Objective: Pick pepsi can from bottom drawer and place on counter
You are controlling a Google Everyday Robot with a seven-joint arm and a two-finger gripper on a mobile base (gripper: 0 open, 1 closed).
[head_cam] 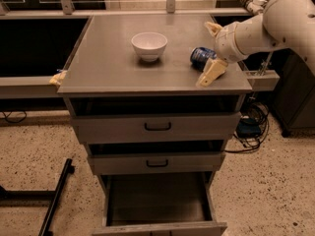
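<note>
Gripper: the gripper (207,54) is low over the right side of the counter (108,68), at the end of the white arm (275,18) that comes in from the right.
How open: the two tan fingers (212,72) are spread wide. The far one looks clear of the can, and the near one is right by it, maybe touching. It does not look like a squeeze.
Pepsi can: the pepsi can (201,58) is in the gap between the fingers, down on the counter top and near the counter's right edge.
Can's long side: it looks tipped over or lying down, not standing up. I cannot tell for sure which way it points.
Which way from the tool: the can is right at the fingertips, a bit out past the palm, on the side away from the arm.
White bowl: the white bowl (149,44) is further out past the can, well apart from the fingers.
Bottom drawer: the bottom drawer (157,227) is far below the gripper, pulled open, with no can in the part I can see.
How far along: I think the job is nearly done, since the can is on the counter.
Next move: the gripper should pull back toward the arm, and not sideways, so no finger bumps the can and rolls it off the edge.
</note>
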